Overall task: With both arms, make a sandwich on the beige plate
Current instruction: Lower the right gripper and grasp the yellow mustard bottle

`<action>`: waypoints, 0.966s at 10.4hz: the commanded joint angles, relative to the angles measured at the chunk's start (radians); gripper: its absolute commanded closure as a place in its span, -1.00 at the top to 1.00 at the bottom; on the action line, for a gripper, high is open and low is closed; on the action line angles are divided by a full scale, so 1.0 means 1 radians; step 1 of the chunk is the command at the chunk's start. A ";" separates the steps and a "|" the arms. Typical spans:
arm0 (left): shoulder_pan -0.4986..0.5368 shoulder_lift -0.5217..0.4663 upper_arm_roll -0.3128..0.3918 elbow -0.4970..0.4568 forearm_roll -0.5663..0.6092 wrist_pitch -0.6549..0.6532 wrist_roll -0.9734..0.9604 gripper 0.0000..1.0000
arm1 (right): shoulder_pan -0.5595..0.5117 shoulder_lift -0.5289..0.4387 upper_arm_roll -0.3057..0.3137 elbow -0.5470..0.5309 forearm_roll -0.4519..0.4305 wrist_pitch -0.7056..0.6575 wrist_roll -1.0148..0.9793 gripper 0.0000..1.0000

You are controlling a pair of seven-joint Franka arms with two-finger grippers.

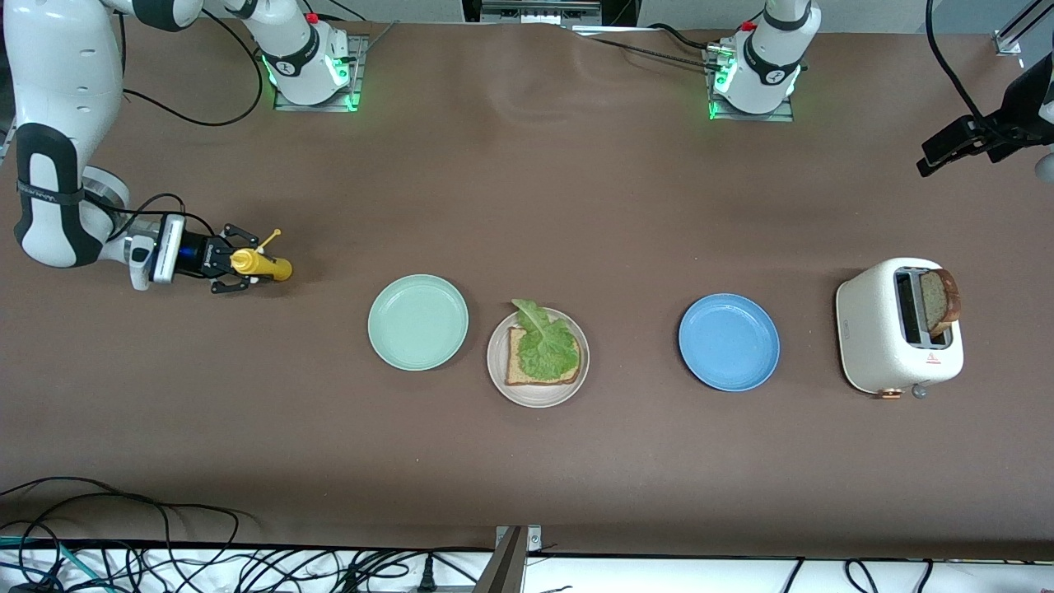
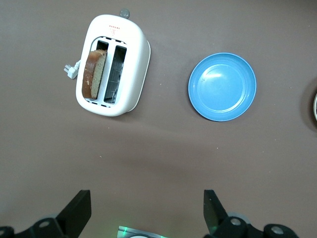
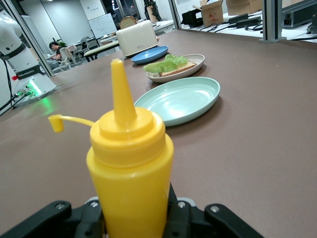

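On the beige plate [image 1: 576, 387] lies one bread slice [image 1: 520, 375] with a green lettuce leaf [image 1: 543, 342] on top. A second bread slice [image 1: 940, 301] sticks up out of the white toaster [image 1: 881, 338] at the left arm's end of the table. My right gripper [image 1: 239, 263] is low at the right arm's end, shut on a yellow squeeze bottle [image 1: 263, 264]; in the right wrist view its fingers [image 3: 94, 218] press both sides of the upright bottle [image 3: 131, 168]. My left gripper [image 2: 147, 213] hangs open and empty high over the table, with the toaster [image 2: 133, 64] below it.
A mint-green plate [image 1: 417, 321] sits beside the beige plate toward the right arm's end. A blue plate [image 1: 729, 342] lies between the beige plate and the toaster. Loose cables [image 1: 165, 560] run along the table edge nearest the front camera.
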State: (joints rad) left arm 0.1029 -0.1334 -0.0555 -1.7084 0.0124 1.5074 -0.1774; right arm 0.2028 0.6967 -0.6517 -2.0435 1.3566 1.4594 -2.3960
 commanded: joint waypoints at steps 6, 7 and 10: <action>0.008 -0.005 -0.004 0.001 -0.017 -0.009 -0.004 1.00 | 0.312 -0.060 -0.212 0.106 0.010 0.117 0.512 -1.00; 0.007 -0.005 -0.004 0.001 -0.017 -0.009 -0.004 1.00 | 0.358 -0.060 -0.239 0.105 0.013 0.146 0.544 -1.00; 0.008 -0.005 -0.004 0.001 -0.017 -0.009 -0.004 1.00 | 0.463 -0.074 -0.267 0.108 0.015 0.208 0.543 -1.00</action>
State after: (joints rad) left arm 0.1031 -0.1334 -0.0552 -1.7084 0.0124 1.5074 -0.1774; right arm 0.6183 0.6422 -0.8978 -1.9277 1.3609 1.6538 -1.8360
